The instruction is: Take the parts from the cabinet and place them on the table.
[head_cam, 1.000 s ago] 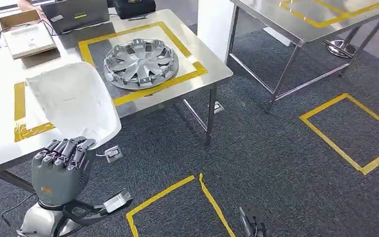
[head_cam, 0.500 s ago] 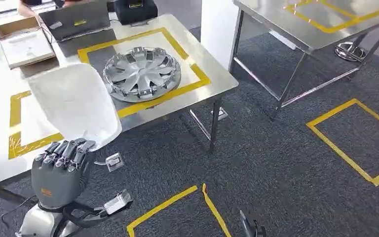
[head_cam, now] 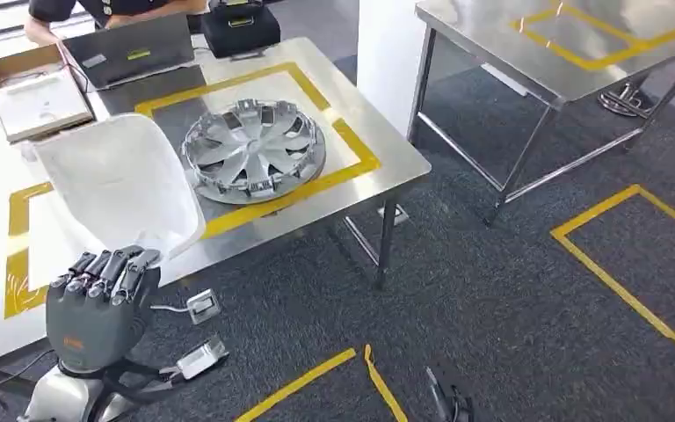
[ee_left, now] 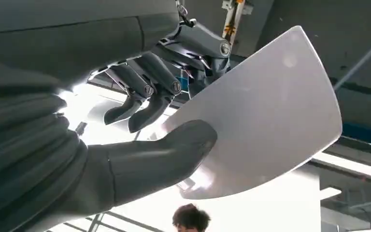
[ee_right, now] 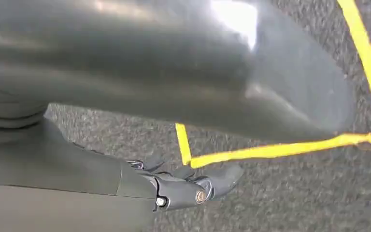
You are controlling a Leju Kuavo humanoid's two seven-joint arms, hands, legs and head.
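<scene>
White curved panel [head_cam: 119, 185], a smooth moulded shell part, gripped at its lower edge by left hand [head_cam: 97, 303] and raised over the near side of the steel table [head_cam: 387, 154]. Thumb [ee_left: 174, 150] pressed flat on one face, fingers [ee_left: 145, 92] curled behind the other: a pinch at the rim, probably chosen to leave the broad face free for laying down. Panel tilted up and away from the wrist, its far end over the yellow tape outline [head_cam: 18, 264] at the table's left, likely the marked spot for it. Not yet set down.

Beside it, inside a second yellow tape frame [head_cam: 352, 145], silver wheel cover [head_cam: 253, 149] flat on the table, apparently already delivered. Behind, laptop [head_cam: 132, 48], open cardboard box [head_cam: 35, 83] and black case [head_cam: 239, 25] at the far edge, with a person [head_cam: 97, 9] seated beyond.

Right hand [ee_right: 193, 186] hanging low over grey carpet [head_cam: 492, 290], near yellow floor tape [ee_right: 270, 150]; fingers loosely curled, nothing seen in them, though whether fully clenched cannot tell. Second steel table [head_cam: 562, 44] well apart to the right.
</scene>
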